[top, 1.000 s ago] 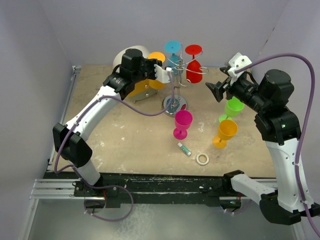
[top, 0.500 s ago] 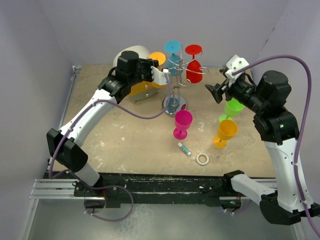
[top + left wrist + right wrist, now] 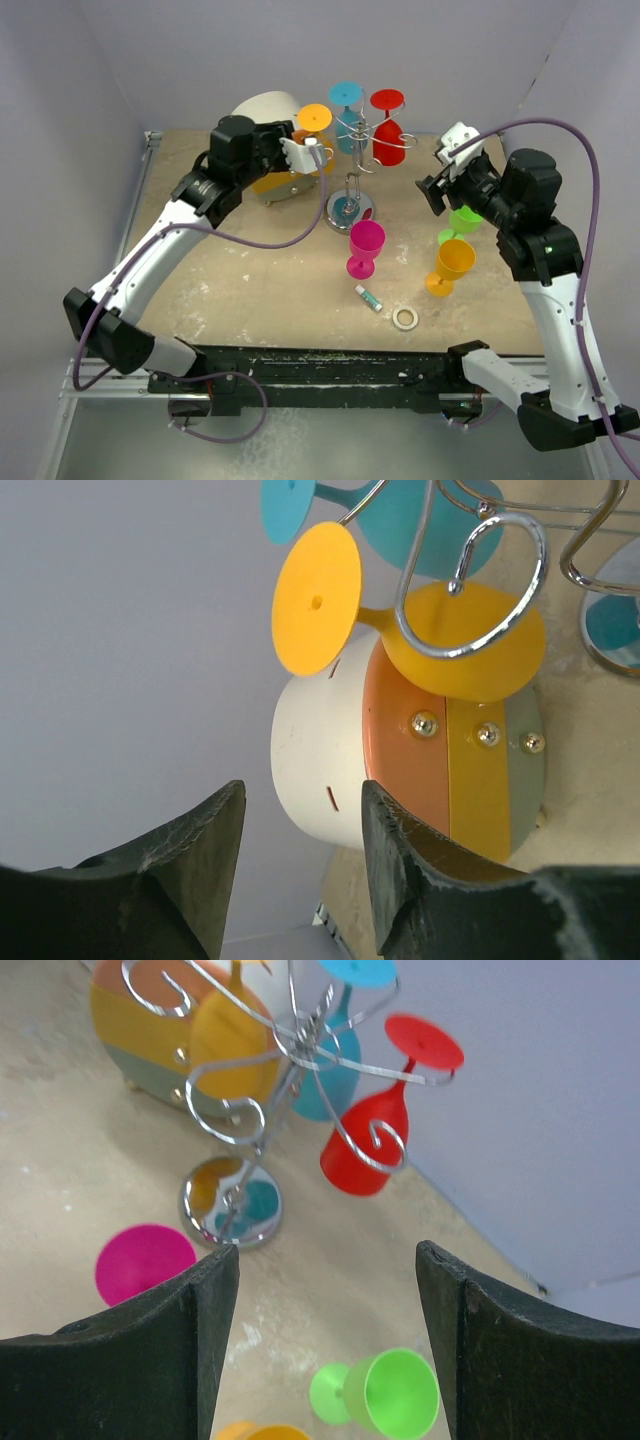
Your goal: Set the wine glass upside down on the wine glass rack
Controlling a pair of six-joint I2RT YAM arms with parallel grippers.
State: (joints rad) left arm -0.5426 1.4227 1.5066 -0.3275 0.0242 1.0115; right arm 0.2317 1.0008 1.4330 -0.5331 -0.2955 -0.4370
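The silver wire rack (image 3: 352, 170) stands at the back centre on its round chrome base (image 3: 349, 208). An orange glass (image 3: 313, 125), a blue glass (image 3: 347, 100) and a red glass (image 3: 388, 130) hang upside down from its arms. In the left wrist view the orange glass (image 3: 460, 640) hangs in a curled arm. My left gripper (image 3: 303, 155) is open and empty just left of it, also shown in the left wrist view (image 3: 300, 820). My right gripper (image 3: 432, 185) is open and empty right of the rack (image 3: 290, 1035). A pink glass (image 3: 365, 247), a green glass (image 3: 463, 218) and another orange glass (image 3: 450, 265) stand on the table.
A white-and-orange round drawer box (image 3: 270, 150) sits behind my left gripper. A small tube (image 3: 369, 297) and a tape roll (image 3: 404, 318) lie near the front. The green glass (image 3: 395, 1392) stands upright below my right gripper (image 3: 325, 1260).
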